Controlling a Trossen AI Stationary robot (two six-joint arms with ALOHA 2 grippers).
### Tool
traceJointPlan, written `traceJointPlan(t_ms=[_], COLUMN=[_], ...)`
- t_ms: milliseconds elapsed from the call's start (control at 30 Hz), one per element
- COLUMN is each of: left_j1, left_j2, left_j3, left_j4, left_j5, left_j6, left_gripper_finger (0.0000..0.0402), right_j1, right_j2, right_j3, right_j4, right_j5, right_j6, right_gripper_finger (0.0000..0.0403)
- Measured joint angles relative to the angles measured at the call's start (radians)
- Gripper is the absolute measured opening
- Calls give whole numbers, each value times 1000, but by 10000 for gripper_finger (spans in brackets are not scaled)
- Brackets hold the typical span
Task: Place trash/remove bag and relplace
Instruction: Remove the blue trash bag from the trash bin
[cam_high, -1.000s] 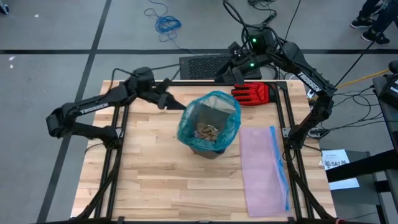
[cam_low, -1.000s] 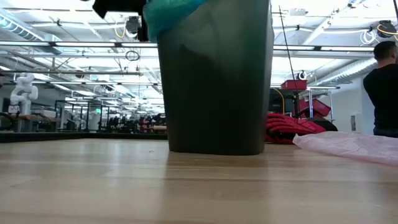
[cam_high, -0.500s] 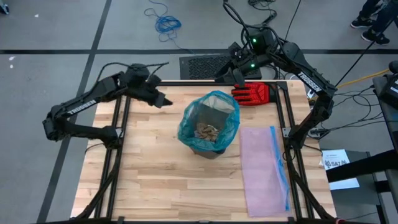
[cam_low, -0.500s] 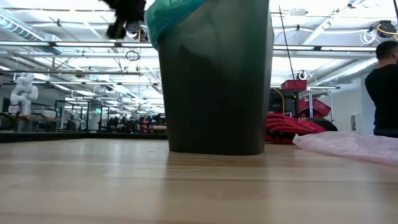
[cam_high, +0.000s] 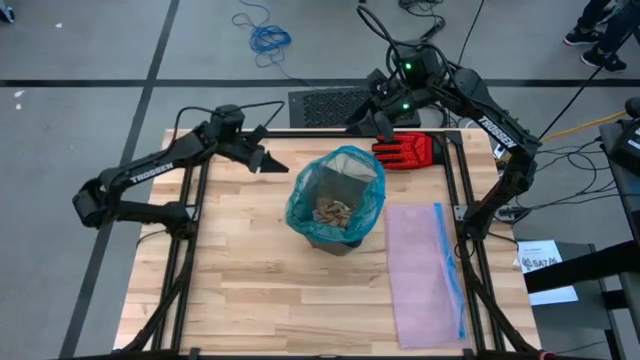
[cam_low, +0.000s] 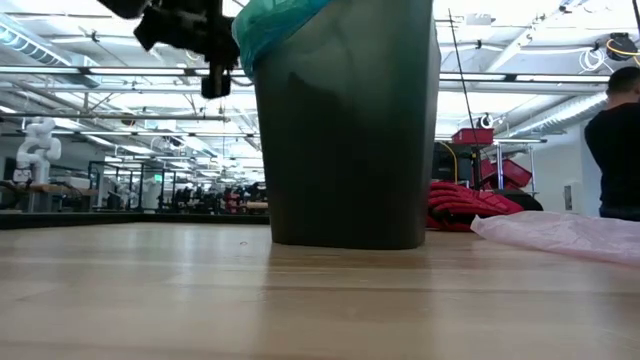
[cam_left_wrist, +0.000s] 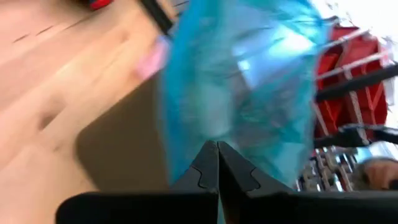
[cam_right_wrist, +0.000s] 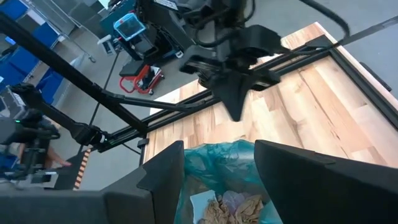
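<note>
**Bin, teal liner and surroundings on the table**

Item 1, the bag (cam_high: 336, 185): your teal-green liner sits in the dark bin (cam_low: 345, 130) near the middle of the table (cam_high: 250, 290), its crinkled edge folded out over the bin's rim all round.

Item 2, the trash (cam_high: 333, 211): a heap of brown crumpled wads with a pale piece lies at the bottom of the liner; the right wrist view shows it too (cam_right_wrist: 233, 205).

Item 3, the left gripper (cam_high: 272, 163): you have it just beside the liner's far-left edge, above the tabletop and not touching the plastic. Its fingers (cam_left_wrist: 214, 165) are pressed together to a point aimed at the liner, pinching nothing.

Item 4, the right gripper (cam_high: 381, 118): it hangs behind the bin, at the table's far edge, above the red glove. Its fingers (cam_right_wrist: 165, 180) are spread apart with nothing between them, looking down into the bin mouth.

Item 5, the red glove (cam_high: 404, 151): it lies at the table's far edge, right of the bin and apart from it.

Item 6, the pink bag (cam_high: 425, 265): flat on the table to the right of the bin, blue strip along its outer side, close to the bin's base.

Item 7, a person (cam_low: 618, 150): stands in the room beyond the table, at the low view's right edge.
</note>
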Motion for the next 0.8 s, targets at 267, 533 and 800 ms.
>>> traceJointPlan(t_ms=[267, 533, 800], left_j1=[33, 32, 25], left_j2=[65, 203, 282], left_j3=[-30, -30, -30], left_j4=[98, 301, 440], left_j5=[135, 237, 280], left_j6=[-35, -50, -83], left_gripper_finger=[76, 155, 160], right_j1=[12, 12, 12], right_j2=[0, 0, 0], right_j3=[0, 0, 0], right_j4=[0, 2, 2], right_j5=[0, 0, 0], right_j6=[-2, -19, -18], right_gripper_finger=[189, 189, 189])
